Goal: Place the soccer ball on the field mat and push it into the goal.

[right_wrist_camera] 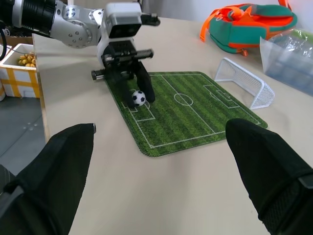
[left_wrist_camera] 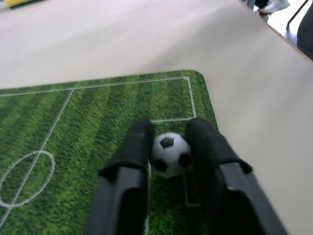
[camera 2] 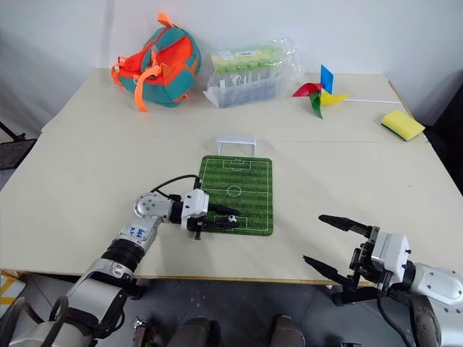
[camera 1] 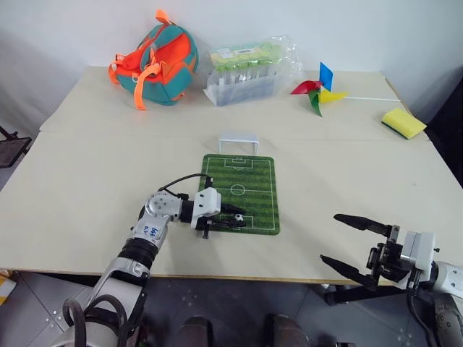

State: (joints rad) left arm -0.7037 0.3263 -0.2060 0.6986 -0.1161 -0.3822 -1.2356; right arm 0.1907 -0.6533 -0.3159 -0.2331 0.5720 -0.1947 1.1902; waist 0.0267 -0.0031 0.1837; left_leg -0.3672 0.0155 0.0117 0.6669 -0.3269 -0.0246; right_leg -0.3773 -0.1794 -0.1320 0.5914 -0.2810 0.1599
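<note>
Beige table [camera 1: 87, 181], field mat [camera 1: 253, 181], soccer ball [left_wrist_camera: 169, 154] between half-parted left claw [left_wrist_camera: 168, 147] fingers.

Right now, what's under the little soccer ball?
The soccer ball sits on the field mat, at its near end by the white penalty-box lines, between the left claw's fingers. The table lies under the mat; the ball hides the spot right beneath it.

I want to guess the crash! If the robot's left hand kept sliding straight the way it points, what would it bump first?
Probably nothing on the table. The left hand, with the soccer ball between its fingers, points across the field mat toward bare table; depth is uncertain.
</note>
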